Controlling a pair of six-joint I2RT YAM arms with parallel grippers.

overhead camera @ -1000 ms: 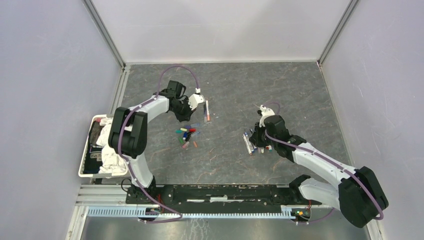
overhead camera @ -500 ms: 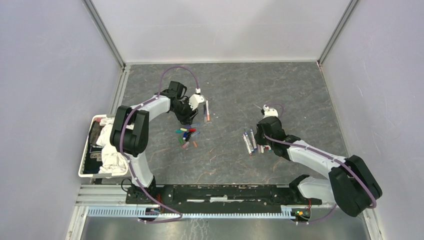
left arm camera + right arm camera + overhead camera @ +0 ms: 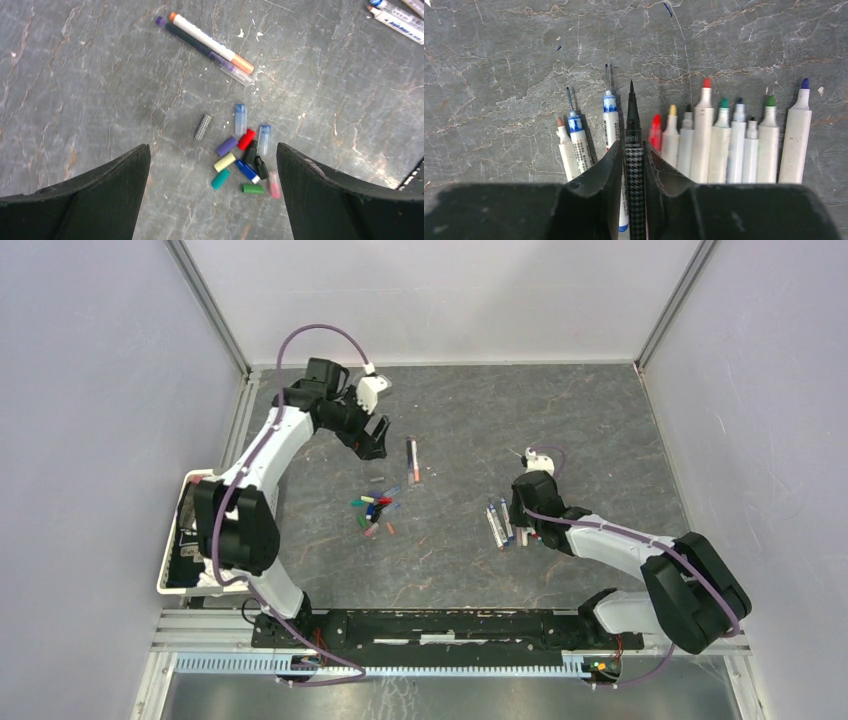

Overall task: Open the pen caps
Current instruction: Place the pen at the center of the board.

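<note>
Several loose pen caps [image 3: 245,160] in green, yellow, blue, red, purple and pink lie in a heap [image 3: 375,512] on the table. A black-and-white houndstooth cap [image 3: 202,127] lies just behind them. My left gripper [image 3: 213,145] hangs wide open and empty, high above this heap [image 3: 375,435]. Two capped pens [image 3: 207,42] lie side by side further off [image 3: 413,460]. My right gripper [image 3: 633,145] is shut on an uncapped black houndstooth pen [image 3: 632,115], low over a row of uncapped pens [image 3: 719,140] at centre right [image 3: 505,523].
A white bin [image 3: 170,560] with cloths stands at the table's left edge. Grey enclosure walls close in the left, back and right sides. A metal rail [image 3: 430,625] with both arm bases runs along the near edge.
My left gripper has opened wide and lifted straight up, with the houndstooth cap now lying on the table. The right gripper stays at the pen row.
</note>
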